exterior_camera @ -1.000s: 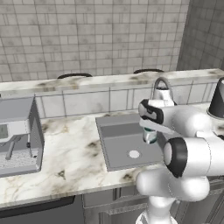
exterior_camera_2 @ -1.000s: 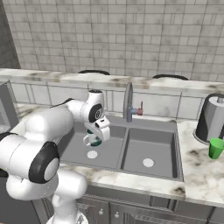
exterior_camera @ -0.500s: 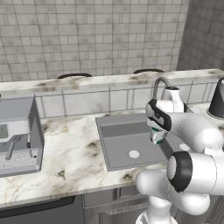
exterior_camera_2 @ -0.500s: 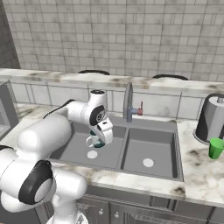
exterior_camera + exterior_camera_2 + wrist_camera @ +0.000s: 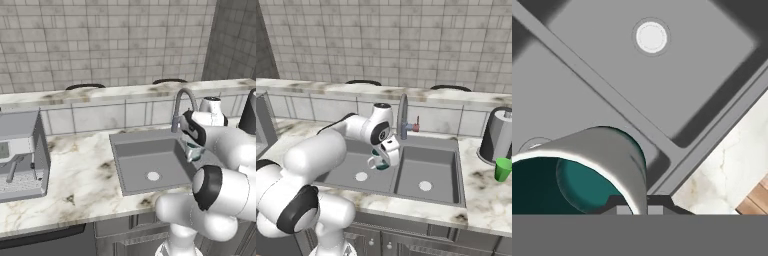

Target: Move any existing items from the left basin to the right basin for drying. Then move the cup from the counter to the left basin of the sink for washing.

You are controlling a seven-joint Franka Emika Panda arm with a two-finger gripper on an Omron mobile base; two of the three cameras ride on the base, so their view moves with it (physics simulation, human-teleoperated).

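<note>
My pincer (image 5: 382, 159) pinches the teal cup (image 5: 377, 162) by its rim, lifted over the left basin (image 5: 351, 170) near the divider; the right basin (image 5: 428, 175) lies just across that ridge.

Veined white-and-brown marble counter (image 5: 483, 192) running along the tiled wall, set with a matte grey double sink (image 5: 428, 150). On its right end, a small green cup (image 5: 502, 169) just in front of a paper towel roll on a dark holder. On its left end, a grey coffee machine (image 5: 22, 155).
</note>
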